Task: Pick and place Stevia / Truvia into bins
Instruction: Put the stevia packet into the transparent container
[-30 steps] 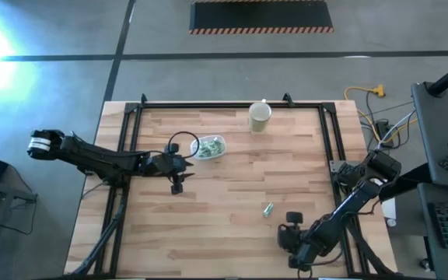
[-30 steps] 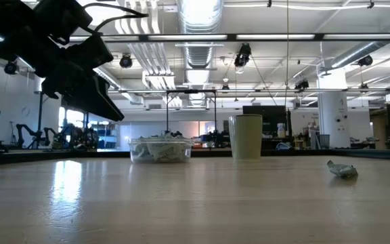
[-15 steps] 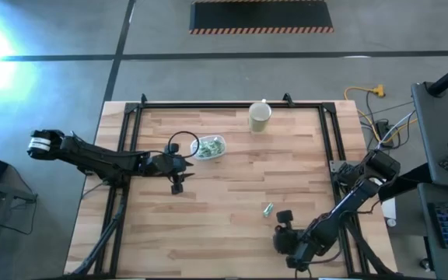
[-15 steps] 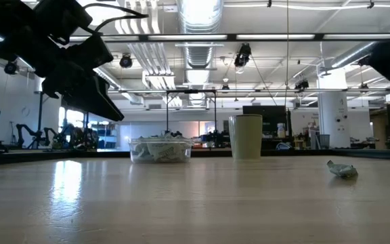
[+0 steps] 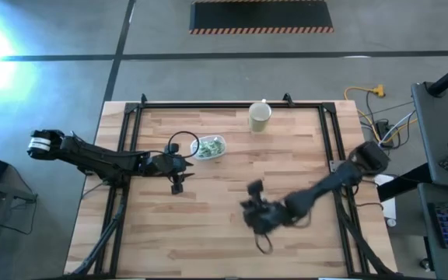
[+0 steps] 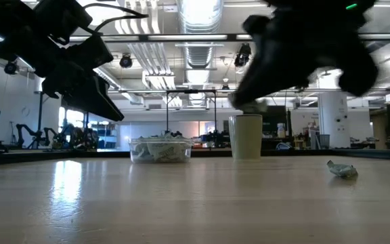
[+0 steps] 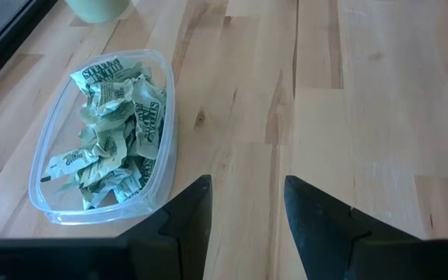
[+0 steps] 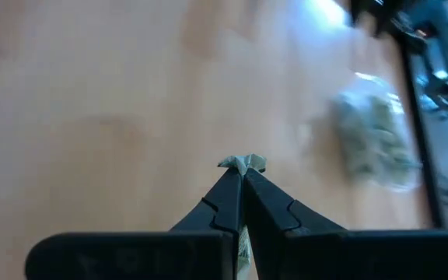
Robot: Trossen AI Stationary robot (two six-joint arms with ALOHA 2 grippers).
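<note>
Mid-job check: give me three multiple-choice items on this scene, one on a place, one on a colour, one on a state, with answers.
1. The clear tub lies:
A) close by the left hand
B) under the right hand
C) on top of the cup

2. The cup is:
A) red
B) beige
C) black

3. The right hand is:
A) wide open
B) shut on nothing
C) shut on a sachet

Answers:
1 A, the left wrist view shows the tub just past the left hand.
2 B, the high view shows it beige.
3 C, its tips pinch the sachet in the right wrist view.
</note>
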